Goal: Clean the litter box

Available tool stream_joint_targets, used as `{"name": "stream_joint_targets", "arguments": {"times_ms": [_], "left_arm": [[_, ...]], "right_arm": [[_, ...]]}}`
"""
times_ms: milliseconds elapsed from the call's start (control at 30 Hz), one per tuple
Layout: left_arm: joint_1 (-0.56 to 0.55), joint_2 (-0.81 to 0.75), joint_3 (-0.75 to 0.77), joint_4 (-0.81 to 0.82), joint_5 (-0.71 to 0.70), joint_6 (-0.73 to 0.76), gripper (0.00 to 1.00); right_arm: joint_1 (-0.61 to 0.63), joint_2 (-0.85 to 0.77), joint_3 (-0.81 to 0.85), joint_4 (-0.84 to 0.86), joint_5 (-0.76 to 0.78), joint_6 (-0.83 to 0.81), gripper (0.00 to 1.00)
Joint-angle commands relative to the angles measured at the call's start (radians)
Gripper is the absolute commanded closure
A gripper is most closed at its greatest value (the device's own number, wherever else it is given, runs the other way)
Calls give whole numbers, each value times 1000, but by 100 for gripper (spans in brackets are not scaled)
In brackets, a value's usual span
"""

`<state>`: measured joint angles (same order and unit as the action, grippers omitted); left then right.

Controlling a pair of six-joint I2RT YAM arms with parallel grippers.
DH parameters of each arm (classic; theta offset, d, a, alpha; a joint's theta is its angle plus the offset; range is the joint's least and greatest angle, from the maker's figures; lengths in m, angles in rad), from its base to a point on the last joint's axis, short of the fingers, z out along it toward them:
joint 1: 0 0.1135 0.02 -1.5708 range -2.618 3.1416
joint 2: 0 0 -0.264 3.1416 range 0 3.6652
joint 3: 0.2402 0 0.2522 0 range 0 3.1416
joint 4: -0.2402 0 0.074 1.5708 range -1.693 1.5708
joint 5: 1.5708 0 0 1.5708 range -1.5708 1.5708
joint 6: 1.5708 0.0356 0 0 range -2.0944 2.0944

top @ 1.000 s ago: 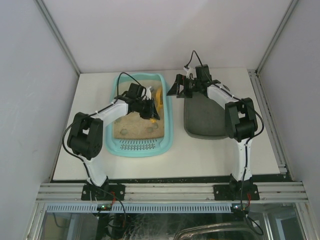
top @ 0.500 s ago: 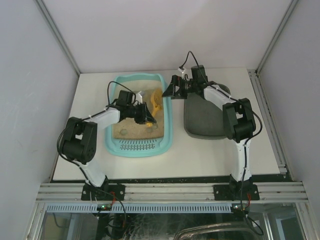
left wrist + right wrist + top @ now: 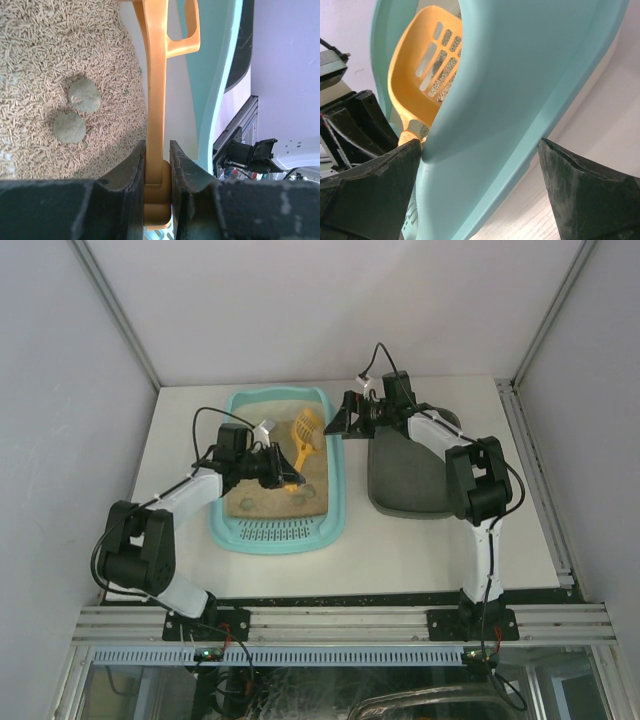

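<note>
- Pinching the scoop (image 3: pixel 155 75) by its handle in the left gripper (image 3: pixel 157 150), fingers narrowed on it, scoop head reaching ahead.
- Hovering over the litter (image 3: pixel 55 45) in the box (image 3: pixel 337 508), two grey clumps (image 3: pixel 84 95) lying just left of those fingers.
- Spreading the right gripper (image 3: pixel 480 185) wide, the box's rounded wall showing between its fingers.

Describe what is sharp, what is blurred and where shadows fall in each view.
Top external view: even, soft light, only faint shadows by the litter box. Left wrist view: pellets and grey clumps sharp; the left end effector is dark, its shadow on the pellets. Right wrist view: the near box wall is soft-edged, the right end effector dark.
</note>
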<state>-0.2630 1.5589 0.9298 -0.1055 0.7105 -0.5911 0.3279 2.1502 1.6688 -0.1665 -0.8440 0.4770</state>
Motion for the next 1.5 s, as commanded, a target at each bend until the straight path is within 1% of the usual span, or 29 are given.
{"name": "stream_joint_targets", "arguments": {"times_ms": [0, 100, 167, 300, 333, 400, 467, 533, 667, 900, 1033, 1300, 1400, 1467], "left_arm": [[5, -100, -8, -63, -20, 68, 100], [9, -120, -26, -75, -37, 72, 100], [9, -115, -15, -127, -98, 100, 100], [-8, -67, 67, -316, -303, 190, 100], [-13, -49, 89, -339, -325, 206, 100], [-33, -9, 146, -428, -412, 231, 100], [-51, 47, 209, -494, -466, 258, 100], [-63, 86, 253, -535, -485, 282, 100], [-69, 148, 308, -546, -444, 285, 100], [-116, 239, 407, -555, -393, 288, 100], [-123, 267, 430, -528, -299, 274, 100], [-119, 286, 396, -449, -123, 237, 100], [-113, 282, 357, -385, -40, 204, 100], [-105, 276, 319, -314, 23, 160, 100]], "right_arm": [[10, -80, -9, 23, -35, -9, 0], [5, -85, -11, 21, -36, -12, 0], [4, -93, -18, 19, -33, -20, 0], [3, -108, -33, 10, -25, -38, 0], [3, -110, -33, 8, -26, -42, 0], [5, -106, -32, 6, -22, -43, 0], [6, -99, -29, 7, -22, -41, 0], [8, -93, -29, 11, -23, -39, 0], [11, -78, -27, 13, -23, -38, 0], [11, -56, -29, 26, -30, -21, 0], [11, -48, -32, 46, -51, 7, 0], [11, -44, -45, 59, -55, 17, 0], [12, -40, -52, 61, -55, 17, 0], [14, -41, -55, 64, -55, 17, 0]]}}
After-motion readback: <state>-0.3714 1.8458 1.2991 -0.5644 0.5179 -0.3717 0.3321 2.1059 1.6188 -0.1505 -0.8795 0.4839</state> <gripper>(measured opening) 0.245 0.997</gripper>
